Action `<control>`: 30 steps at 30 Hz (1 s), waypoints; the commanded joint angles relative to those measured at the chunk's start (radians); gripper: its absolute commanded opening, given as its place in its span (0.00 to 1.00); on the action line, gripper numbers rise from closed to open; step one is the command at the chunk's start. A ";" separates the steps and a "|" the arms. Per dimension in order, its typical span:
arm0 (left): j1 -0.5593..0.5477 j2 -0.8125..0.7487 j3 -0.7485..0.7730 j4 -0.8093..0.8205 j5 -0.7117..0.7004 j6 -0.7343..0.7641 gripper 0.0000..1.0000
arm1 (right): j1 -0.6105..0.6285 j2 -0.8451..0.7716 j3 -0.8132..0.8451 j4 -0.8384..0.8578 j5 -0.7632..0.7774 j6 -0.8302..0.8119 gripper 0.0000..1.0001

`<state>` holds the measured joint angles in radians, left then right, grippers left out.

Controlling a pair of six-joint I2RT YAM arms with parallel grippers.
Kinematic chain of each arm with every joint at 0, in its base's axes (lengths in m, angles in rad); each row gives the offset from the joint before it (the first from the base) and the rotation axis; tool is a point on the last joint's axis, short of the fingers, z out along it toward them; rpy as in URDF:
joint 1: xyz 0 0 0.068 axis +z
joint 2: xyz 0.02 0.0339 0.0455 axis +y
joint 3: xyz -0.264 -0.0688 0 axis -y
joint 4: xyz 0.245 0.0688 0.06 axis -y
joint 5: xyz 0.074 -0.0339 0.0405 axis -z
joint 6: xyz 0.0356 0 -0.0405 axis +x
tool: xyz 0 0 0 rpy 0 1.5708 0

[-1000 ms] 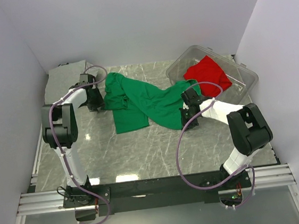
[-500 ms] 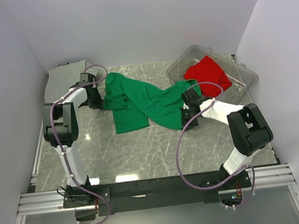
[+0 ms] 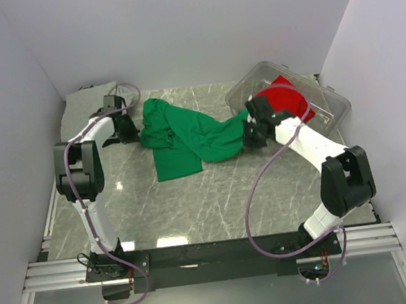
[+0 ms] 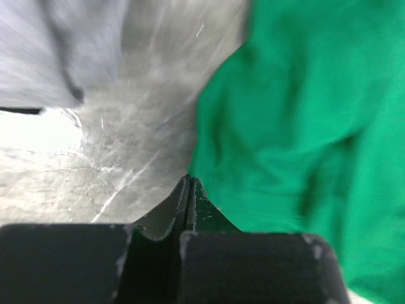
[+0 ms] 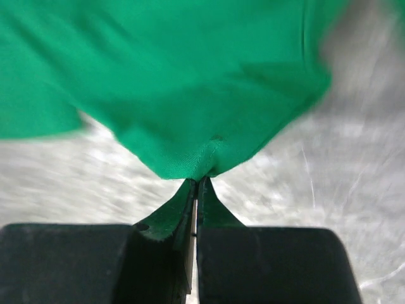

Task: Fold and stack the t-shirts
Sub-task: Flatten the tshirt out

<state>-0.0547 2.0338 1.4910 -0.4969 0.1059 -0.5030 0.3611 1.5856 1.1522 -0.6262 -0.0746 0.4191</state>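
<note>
The green t-shirt (image 3: 187,135) lies crumpled across the middle of the table. My left gripper (image 3: 133,132) is at its left edge. In the left wrist view the jaws (image 4: 188,180) are pressed shut right at the hem of the green t-shirt (image 4: 297,107), pinching it at the very tip. My right gripper (image 3: 249,138) is shut on the shirt's right end, and the green cloth (image 5: 190,82) bunches at the tips of the right gripper (image 5: 197,181). The red t-shirt (image 3: 285,100) lies in the clear bin (image 3: 332,106). The grey t-shirt (image 3: 89,102) lies flat at the back left corner.
The clear bin stands at the back right, just behind my right arm. White walls close in the table on the left, back and right. Bare marble table (image 3: 215,201) lies between the green shirt and the arm bases.
My left gripper has shut at the green shirt's left edge and shifted slightly back. My right arm has swung back toward the bin, dragging the shirt's right end with it.
</note>
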 commanded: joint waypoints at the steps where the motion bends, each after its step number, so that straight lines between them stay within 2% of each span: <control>1: 0.027 -0.161 0.110 0.027 0.040 -0.104 0.00 | -0.005 -0.067 0.185 -0.081 0.042 0.012 0.00; 5: 0.038 -0.288 0.146 0.060 0.031 -0.173 0.00 | -0.007 -0.070 0.418 -0.151 0.073 -0.003 0.00; 8: 0.052 -0.383 0.170 0.072 -0.009 -0.218 0.00 | -0.010 -0.090 0.533 -0.176 0.140 -0.013 0.00; 13: 0.088 -0.578 0.157 0.138 -0.104 -0.269 0.00 | -0.010 -0.211 0.601 -0.104 0.219 -0.039 0.00; 20: 0.092 -0.909 0.117 0.270 -0.355 -0.258 0.00 | -0.011 -0.435 0.592 0.051 0.285 -0.109 0.00; 25: 0.090 -0.994 0.172 0.331 -0.419 -0.223 0.00 | -0.010 -0.518 0.606 0.149 0.303 -0.144 0.00; 30: 0.090 -0.931 0.201 0.413 -0.305 -0.284 0.00 | -0.011 -0.423 0.653 0.161 0.266 -0.141 0.00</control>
<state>0.0334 1.0187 1.6840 -0.1501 -0.2348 -0.7513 0.3557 1.0714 1.7927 -0.5224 0.1894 0.3008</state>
